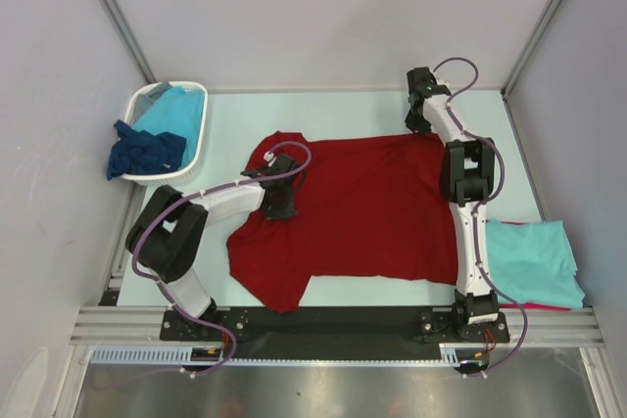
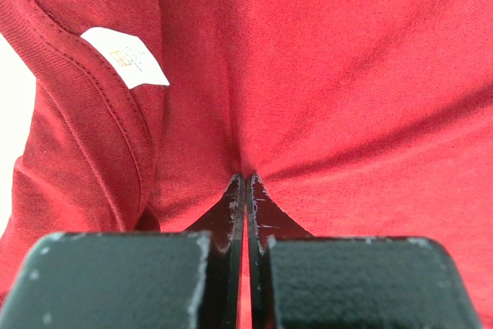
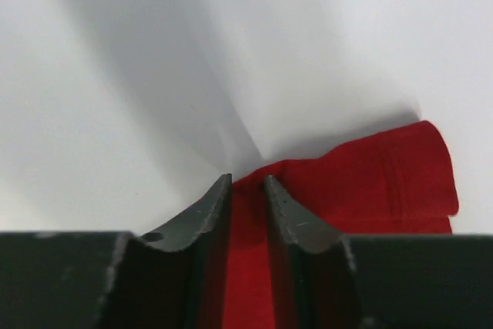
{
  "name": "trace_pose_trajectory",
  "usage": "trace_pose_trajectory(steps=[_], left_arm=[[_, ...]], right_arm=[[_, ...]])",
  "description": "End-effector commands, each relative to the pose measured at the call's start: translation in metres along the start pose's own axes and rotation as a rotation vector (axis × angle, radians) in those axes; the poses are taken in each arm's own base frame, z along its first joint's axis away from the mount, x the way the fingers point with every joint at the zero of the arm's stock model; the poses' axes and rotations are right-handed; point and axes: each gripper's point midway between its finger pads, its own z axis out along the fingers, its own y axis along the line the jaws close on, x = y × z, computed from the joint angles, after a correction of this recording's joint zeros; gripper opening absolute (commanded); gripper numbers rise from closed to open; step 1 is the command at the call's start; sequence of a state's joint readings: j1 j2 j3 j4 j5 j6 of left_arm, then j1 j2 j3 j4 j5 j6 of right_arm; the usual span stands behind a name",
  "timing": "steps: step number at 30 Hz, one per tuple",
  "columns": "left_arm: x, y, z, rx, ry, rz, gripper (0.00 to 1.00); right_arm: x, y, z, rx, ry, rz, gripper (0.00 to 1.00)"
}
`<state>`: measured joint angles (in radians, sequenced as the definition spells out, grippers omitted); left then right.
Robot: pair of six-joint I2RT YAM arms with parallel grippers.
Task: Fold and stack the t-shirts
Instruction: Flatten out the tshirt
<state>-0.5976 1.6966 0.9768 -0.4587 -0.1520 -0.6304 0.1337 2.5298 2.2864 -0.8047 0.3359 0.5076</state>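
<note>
1. Position relative to the hands. The dark red t-shirt (image 1: 372,212) lies spread across the middle of the surface (image 1: 343,110). The left hand (image 1: 279,193) sits on it just beside the collar, on the shirt's left part. In the left wrist view this hand (image 2: 245,179) is clenched on a pinch of the red cloth, which gathers into creases at the tips. A white label (image 2: 127,57) shows inside the neckline to the left. The right hand (image 1: 421,115) is at the shirt's far right corner. In the right wrist view its (image 3: 246,179) fingers stand slightly apart, released, with the red hem lying in the gap.

2. Edges and room. Bare surface runs along the far side of the shirt. A white basket (image 1: 199,139) stands at the far left, holding a turquoise t-shirt (image 1: 176,105) and a navy t-shirt (image 1: 147,154) draped over its rim. At the near right, a folded turquoise shirt (image 1: 534,261) rests on a red one (image 1: 539,307), just beside the right arm.

3. Condition. The cloth is plain and lies mostly flat. One sleeve points to the near left.
</note>
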Motion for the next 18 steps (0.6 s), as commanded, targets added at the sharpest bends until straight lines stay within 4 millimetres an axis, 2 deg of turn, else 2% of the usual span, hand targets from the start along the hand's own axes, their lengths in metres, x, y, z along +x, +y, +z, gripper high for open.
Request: trace_pose_trajectory(steps=[1,2,3,4,5,6,8,13,16,18], left_arm=[[0.038,0.010,0.003,-0.031,0.123,0.015,0.00],[0.038,0.009,0.004,-0.031,0.127,0.017,0.00],[0.036,0.008,0.004,-0.028,0.122,0.016,0.00],[0.035,0.007,0.004,-0.026,0.121,0.019,0.00],[0.034,0.006,0.004,-0.024,0.119,0.019,0.00],[0.033,0.005,0.005,-0.024,0.117,0.018,0.00],[0.031,0.003,0.005,-0.019,0.113,0.022,0.00],[0.029,-0.002,0.006,-0.008,0.113,0.028,0.00],[0.029,-0.004,0.006,-0.004,0.113,0.032,0.00],[0.030,-0.006,0.007,-0.004,0.117,0.036,0.00]], right_arm=[[-0.031,-0.006,-0.023,0.012,-0.081,0.022,0.41],[-0.035,-0.007,-0.030,0.011,-0.095,0.025,0.46],[-0.030,-0.009,-0.033,0.019,-0.089,0.020,0.50],[-0.039,-0.006,-0.052,-0.003,-0.117,0.025,0.55],[-0.042,-0.004,-0.058,-0.019,-0.132,0.022,0.56],[-0.033,-0.003,-0.059,-0.024,-0.116,0.011,0.56],[-0.032,0.003,-0.073,-0.040,-0.126,0.004,0.56],[-0.009,0.001,-0.075,-0.026,-0.110,-0.024,0.55],[-0.004,0.003,-0.084,-0.040,-0.118,-0.027,0.55],[0.007,0.004,-0.086,-0.045,-0.102,-0.039,0.55]])
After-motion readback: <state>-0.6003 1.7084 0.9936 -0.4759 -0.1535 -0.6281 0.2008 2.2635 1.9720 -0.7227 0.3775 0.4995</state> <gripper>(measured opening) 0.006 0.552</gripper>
